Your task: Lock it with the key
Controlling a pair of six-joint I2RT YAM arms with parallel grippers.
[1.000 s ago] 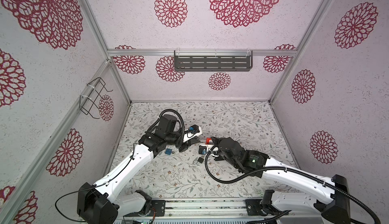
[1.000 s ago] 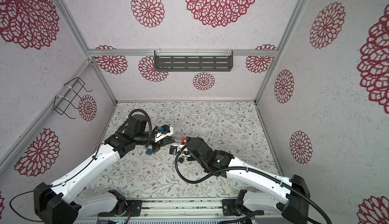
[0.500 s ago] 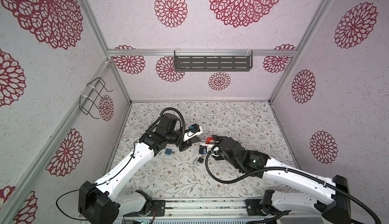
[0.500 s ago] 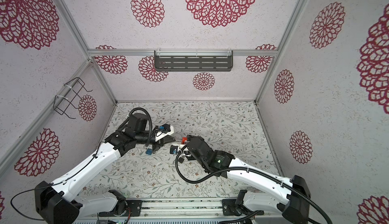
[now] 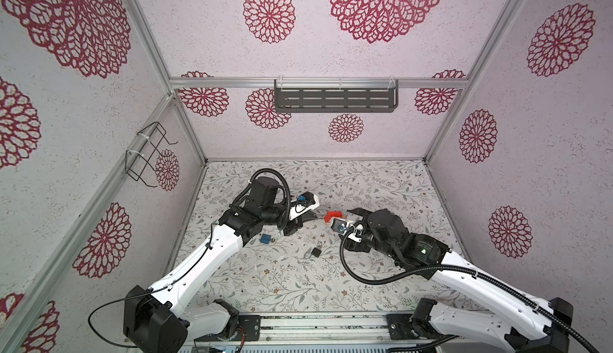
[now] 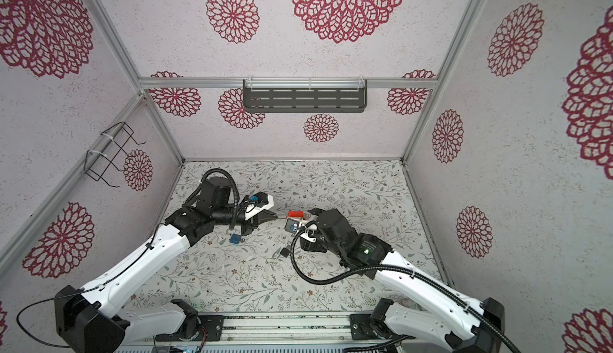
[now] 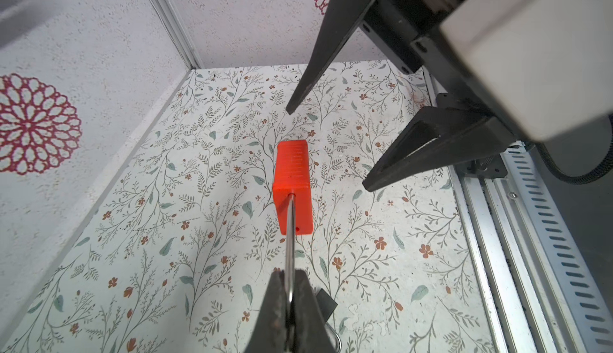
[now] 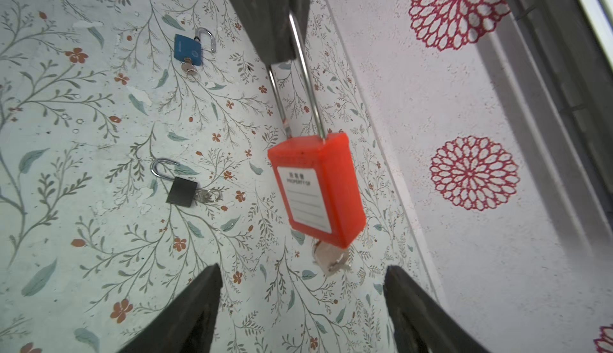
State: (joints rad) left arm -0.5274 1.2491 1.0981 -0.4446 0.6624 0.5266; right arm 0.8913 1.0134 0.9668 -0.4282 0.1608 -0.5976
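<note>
Two white robot arms are meeting near the middle of a floral-patterned table [image 5: 381, 182] inside a booth with walls printed in red flowers. The left gripper [image 7: 289, 273] is clenching tightly on the thin metal shackle [image 8: 308, 79] of a red padlock [image 8: 321, 185], holding it in the air above the table, between the two arms. The padlock's body is pointing away from the left gripper and toward the right gripper [image 8: 302, 268]. One leg of the shackle is sitting in the red body, while the other is ending just outside it, beside an empty hole. A silver key [image 8: 330, 258] is sticking out of the body's far end, the end facing the right gripper. The right gripper's jaws are standing wide apart, released, one on each side of the key and touching nothing. A blue padlock [image 8: 187, 50] and a black padlock [image 8: 181, 191] are lying on the table well apart from each other, both with shackles open and keys inserted.
</note>
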